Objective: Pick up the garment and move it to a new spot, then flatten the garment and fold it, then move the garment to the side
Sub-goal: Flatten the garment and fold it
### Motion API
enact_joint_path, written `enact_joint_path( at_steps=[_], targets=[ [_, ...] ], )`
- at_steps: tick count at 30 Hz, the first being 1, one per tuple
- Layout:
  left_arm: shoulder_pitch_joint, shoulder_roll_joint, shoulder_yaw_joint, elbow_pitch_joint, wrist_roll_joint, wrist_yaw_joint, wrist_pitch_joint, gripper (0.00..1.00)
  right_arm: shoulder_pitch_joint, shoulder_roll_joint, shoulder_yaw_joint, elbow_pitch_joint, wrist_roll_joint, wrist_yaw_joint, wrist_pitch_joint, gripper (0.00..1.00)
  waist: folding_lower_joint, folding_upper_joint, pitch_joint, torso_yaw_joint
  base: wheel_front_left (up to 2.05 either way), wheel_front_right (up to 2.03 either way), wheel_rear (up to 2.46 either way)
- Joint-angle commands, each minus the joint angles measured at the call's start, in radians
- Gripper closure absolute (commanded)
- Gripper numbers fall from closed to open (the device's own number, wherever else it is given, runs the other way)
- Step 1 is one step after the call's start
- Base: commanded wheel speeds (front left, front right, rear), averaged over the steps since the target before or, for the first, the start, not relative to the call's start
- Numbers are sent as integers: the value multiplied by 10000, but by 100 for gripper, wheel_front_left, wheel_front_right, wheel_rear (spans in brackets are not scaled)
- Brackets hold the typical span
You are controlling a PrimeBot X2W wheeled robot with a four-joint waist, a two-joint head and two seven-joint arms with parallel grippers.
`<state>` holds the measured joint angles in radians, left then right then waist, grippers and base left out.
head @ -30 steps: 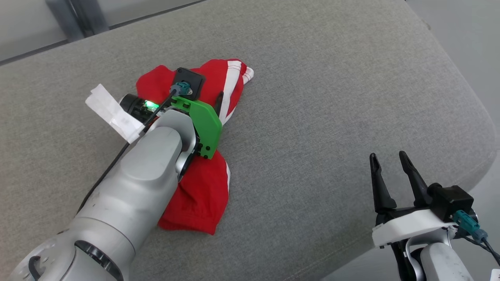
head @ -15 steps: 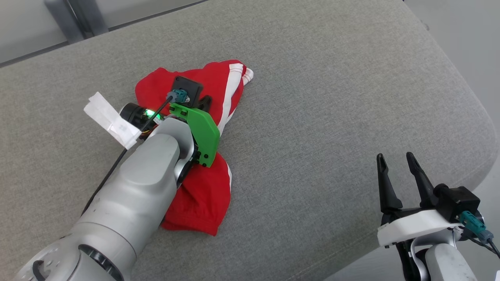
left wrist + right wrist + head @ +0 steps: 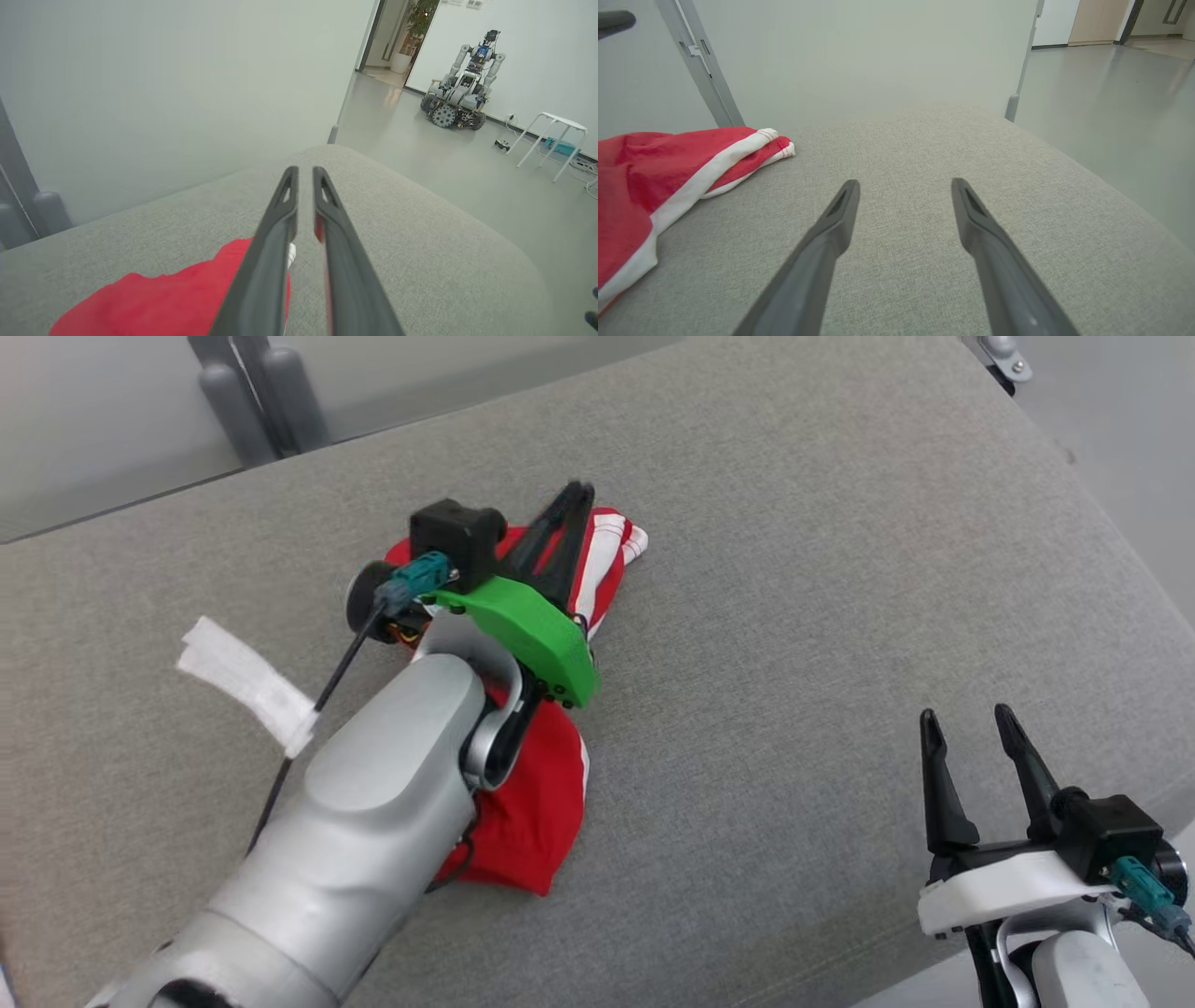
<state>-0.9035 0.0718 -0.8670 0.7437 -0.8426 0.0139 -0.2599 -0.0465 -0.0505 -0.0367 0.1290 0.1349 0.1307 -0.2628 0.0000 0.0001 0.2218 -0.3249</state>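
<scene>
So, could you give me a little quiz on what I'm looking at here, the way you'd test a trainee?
1. Multiple choice: what does the garment look like?
A. plain blue
B. red with white stripes
C. green checks
2. True or false: the right gripper stands open over the grey cushion, apart from the garment and holding nothing.
3. Short answer: which gripper is at the garment, with its two fingers nearly together?

Key: 1 B. 2 True. 3 The left gripper.
</scene>
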Motion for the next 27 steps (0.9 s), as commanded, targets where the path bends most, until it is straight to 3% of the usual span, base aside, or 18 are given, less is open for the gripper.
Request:
enact_joint_path(
  at_steps=[1,5,9,11,17,27],
  targets=[
    [617,634,599,-1096,665,510,-53,0,-130,-23,24,-200,-153,3,-31,0,0,-1,-384,613,0,0,0],
    [3032,1461,1984,-4571,2189,1681,-41,0,-792,-349,321,-352,-306,1,-31,0,0,-1,-371,1323,0,0,0],
    [5423,2014,3063,-6353,2989,2106,-41,0,-1818,-851,680,255,-193,1,-31,0,0,-1,-277,2112,0,0,0],
    [6247,2168,3403,-6719,3402,2076,-43,0,-2434,-1069,822,774,-70,3,-33,0,0,-1,-231,2504,0,0,0],
    [7933,1822,4548,-7013,4063,1660,-45,0,-4159,-1605,1333,2984,361,1,197,0,0,-1,164,3387,0,0,0],
    [8014,670,5549,-6742,5174,649,-46,0,-6474,-2305,2400,5855,1953,-2,1452,0,0,-1,1042,4617,0,0,0]
  ],
)
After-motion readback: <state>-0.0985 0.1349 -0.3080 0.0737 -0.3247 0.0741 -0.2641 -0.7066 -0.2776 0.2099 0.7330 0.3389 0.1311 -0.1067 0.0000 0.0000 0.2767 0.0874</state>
